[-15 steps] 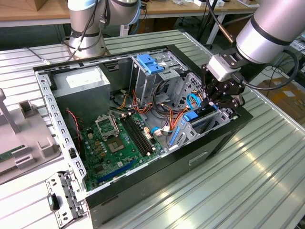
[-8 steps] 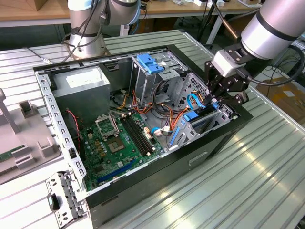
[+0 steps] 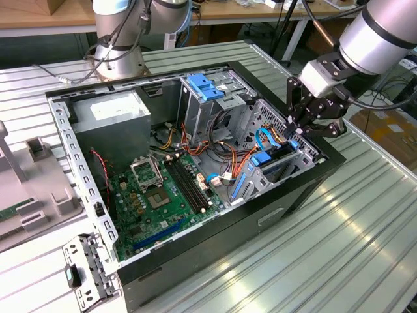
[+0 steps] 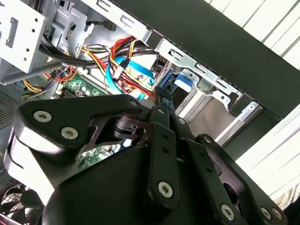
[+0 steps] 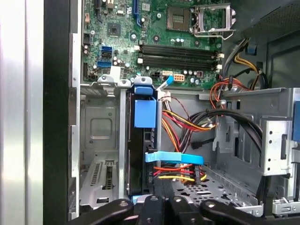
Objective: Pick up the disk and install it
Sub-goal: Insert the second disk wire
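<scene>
Where cables (image 5: 187,124) crowd — disk (image 5: 140,154), hand (image 3: 298,130)

disk (image 5: 140,154) upright in bay, motherboard (image 5: 154,37) beyond

Open computer case (image 3: 306,186) on a ribbed metal table (image 3: 339,261).
Inside lie a green motherboard (image 3: 153,202), a grey power supply (image 3: 111,124), a light-blue bracket (image 3: 205,87) and bundled red, yellow and orange cables (image 5: 180,129); a loose metal panel (image 3: 88,270) rests beside the case.

Ribbed metal worktable (image 3: 365,215); wooden benches (image 3: 39,16) behind; cardboard box (image 3: 391,134) on floor.
</scene>
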Robot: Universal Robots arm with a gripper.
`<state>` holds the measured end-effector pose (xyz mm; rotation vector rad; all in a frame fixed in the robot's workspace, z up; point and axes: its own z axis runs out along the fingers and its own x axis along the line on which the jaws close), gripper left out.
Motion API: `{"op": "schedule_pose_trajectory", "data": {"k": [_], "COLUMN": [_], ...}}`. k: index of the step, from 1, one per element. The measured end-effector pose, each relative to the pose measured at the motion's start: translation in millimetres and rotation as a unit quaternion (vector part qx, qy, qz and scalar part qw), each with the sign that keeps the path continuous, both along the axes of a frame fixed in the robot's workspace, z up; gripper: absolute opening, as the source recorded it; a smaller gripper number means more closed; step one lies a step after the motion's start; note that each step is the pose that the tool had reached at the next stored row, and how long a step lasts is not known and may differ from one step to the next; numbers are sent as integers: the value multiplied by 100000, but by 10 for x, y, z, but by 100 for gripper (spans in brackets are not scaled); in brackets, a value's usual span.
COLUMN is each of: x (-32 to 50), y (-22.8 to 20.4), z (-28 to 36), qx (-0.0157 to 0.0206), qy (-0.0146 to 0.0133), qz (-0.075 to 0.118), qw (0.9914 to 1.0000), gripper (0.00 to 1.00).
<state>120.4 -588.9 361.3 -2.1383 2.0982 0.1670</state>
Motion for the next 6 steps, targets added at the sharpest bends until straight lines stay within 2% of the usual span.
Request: {"op": "schedule_pose_trajectory", "data": {"k": [6], "x": [5], "y": [0], "z": [-1], "qx": [95], "qy": [-2], "qz": [6], "qw": [100000], "gripper": [11]}}
